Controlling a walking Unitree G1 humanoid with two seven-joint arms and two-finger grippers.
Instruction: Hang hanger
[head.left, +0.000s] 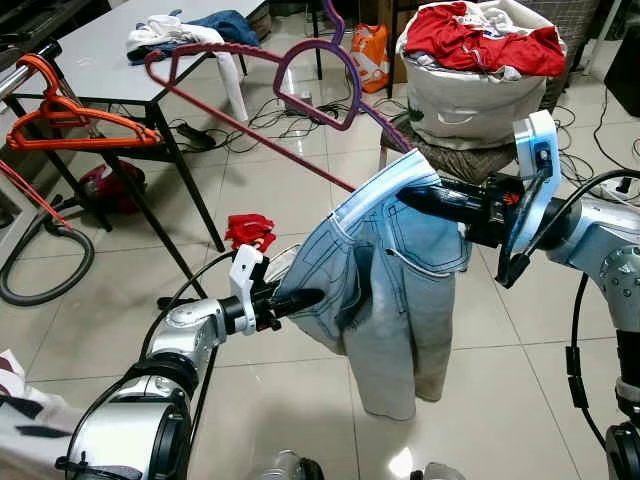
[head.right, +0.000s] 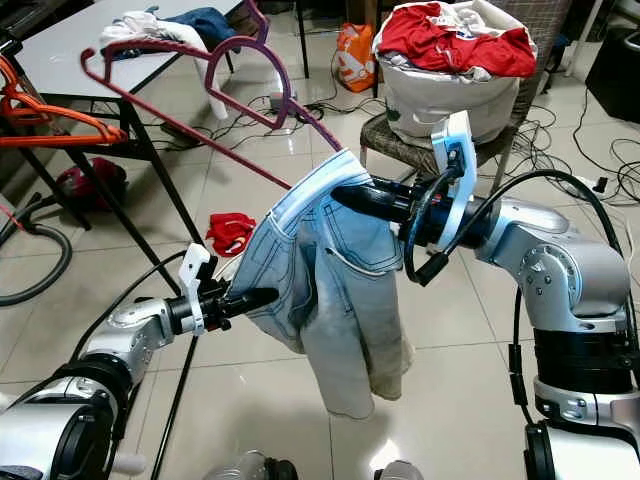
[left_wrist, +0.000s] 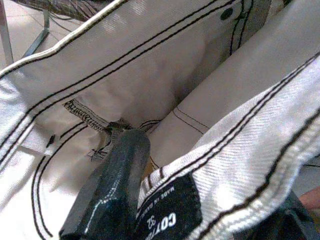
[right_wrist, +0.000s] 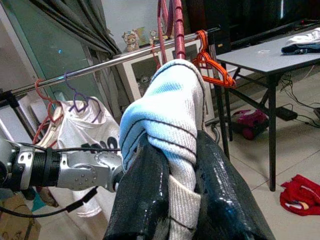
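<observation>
My right gripper (head.right: 345, 197) is clamped on the waistband of a pair of light blue jeans (head.right: 330, 290), holding them up in front of me so the legs hang over the tiled floor (head.right: 470, 340). My left gripper (head.right: 262, 297) pinches the other side of the waistband, lower down. The maroon hanger (head.right: 190, 95) sticks out of the jeans, slanting up toward the grey table (head.right: 70, 55). An orange hanger (head.left: 70, 125) hangs at my far left. Behind the jeans stands a laundry basket (head.right: 450, 85) heaped with red clothes.
</observation>
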